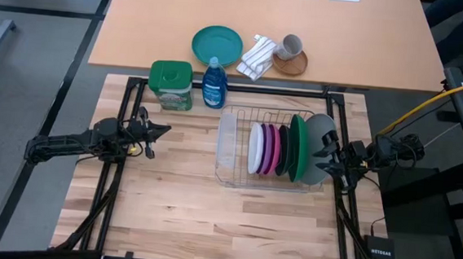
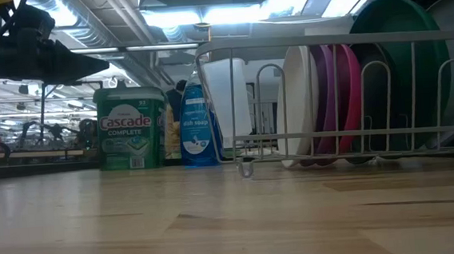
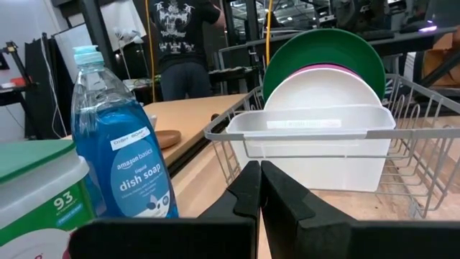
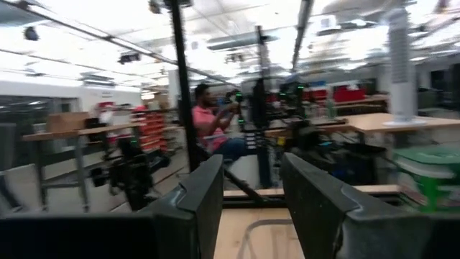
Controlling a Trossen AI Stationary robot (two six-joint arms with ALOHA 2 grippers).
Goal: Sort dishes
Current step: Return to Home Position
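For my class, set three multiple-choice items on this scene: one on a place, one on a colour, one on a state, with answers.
1. The dish soap bottle stands: A. inside the dish rack; B. beside the Cascade tub; C. on the floor.
2. The plate nearest the rack's white caddy is: A. white; B. green; C. light grey.
3. The left tool is: A. open; B. shut on a plate; C. shut, empty.
Answers: 1 B, they stand side by side. 2 A, the white plate sits next to the caddy. 3 C, its fingers meet, holding nothing.
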